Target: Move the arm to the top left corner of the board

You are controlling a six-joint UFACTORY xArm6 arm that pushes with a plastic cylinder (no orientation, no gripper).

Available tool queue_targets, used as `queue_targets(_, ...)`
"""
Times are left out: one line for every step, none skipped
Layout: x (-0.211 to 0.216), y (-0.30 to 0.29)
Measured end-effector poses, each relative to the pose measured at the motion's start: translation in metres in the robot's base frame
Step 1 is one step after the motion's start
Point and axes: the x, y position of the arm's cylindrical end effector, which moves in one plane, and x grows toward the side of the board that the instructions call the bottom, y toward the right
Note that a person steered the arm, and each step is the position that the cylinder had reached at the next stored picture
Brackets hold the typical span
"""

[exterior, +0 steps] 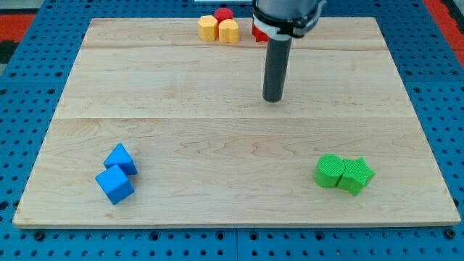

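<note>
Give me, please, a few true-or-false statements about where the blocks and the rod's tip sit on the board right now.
1. My tip rests at the board's top left corner. False: it is right of centre in the upper half.
2. The two blue blocks lie near the view's bottom left. True.
3. The two green blocks touch my tip. False: they sit apart from it, at the bottom right.
4. The yellow blocks sit at the top edge, left of the rod. True.
5. A red block sits behind the yellow blocks. True.
</note>
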Motion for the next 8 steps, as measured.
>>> queue_targets(-0.028,0.000)
queue_targets(-0.033,0.003)
queue_targets(-0.038,-0.061)
queue_targets(-0.038,-0.141)
queue_targets(-0.059,-0.224)
queue_targets(-0.101,-0.288)
queue_targets(-0.150,-0.340)
queue_targets(-0.192,-0.340)
